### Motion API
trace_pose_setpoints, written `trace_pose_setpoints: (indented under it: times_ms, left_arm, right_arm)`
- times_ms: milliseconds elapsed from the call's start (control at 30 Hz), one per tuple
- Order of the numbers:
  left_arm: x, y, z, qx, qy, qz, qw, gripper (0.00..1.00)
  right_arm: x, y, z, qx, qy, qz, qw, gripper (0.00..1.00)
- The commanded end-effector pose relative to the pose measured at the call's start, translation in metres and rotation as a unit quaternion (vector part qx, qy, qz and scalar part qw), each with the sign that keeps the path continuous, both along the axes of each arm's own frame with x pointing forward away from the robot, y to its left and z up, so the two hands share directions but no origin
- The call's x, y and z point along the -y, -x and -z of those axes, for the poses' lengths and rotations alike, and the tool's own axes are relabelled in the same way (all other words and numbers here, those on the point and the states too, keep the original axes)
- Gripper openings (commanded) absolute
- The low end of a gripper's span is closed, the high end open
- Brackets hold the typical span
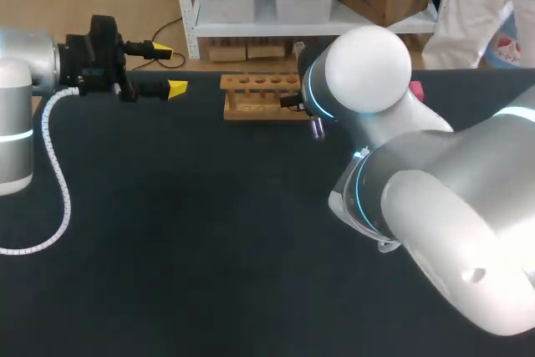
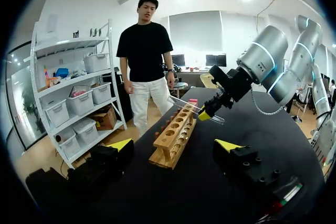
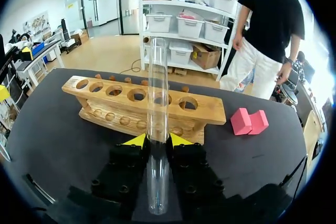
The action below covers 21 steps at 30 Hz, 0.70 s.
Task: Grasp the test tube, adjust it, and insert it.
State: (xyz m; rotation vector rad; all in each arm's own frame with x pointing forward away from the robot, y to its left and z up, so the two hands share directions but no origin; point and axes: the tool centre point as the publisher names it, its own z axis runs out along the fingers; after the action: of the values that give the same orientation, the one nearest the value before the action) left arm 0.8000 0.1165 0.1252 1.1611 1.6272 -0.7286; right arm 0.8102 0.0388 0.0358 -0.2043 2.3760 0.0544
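The right gripper (image 3: 158, 141) pinches the test tube (image 3: 157, 77), not yet in the rack (image 3: 202, 109) at the table's (image 1: 167, 232) far edge; the left gripper (image 2: 176, 145) is open and empty.

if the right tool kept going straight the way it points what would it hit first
Most likely the wooden rack, which sits right ahead of the right tool, shut on the test tube. How much gap remains is hard to judge.

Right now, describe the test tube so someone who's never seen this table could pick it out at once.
On the black table stands a wooden rack with a row of holes. Just before it, the right gripper holds the test tube between its yellow tips. It is the only see-through thing there.
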Motion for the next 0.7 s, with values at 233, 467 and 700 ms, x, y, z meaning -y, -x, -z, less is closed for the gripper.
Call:
trace_pose_setpoints:
  times_ms: [233, 467, 700]
  left_arm:
    - [-0.001, 0.001, 0.002, 0.003, 0.002, -0.001, 1.000, 1.00]
    - [-0.001, 0.001, 0.002, 0.003, 0.002, -0.001, 1.000, 1.00]
    - [-0.001, 0.001, 0.002, 0.003, 0.002, -0.001, 1.000, 1.00]
  right_arm:
    - [0.000, -0.006, 0.006, -0.030, -0.001, -0.009, 1.000, 0.00]
    - [-0.001, -0.005, 0.010, -0.047, -0.001, -0.014, 0.999, 0.00]
    - [0.000, -0.004, 0.014, -0.065, 0.002, -0.018, 0.998, 0.00]
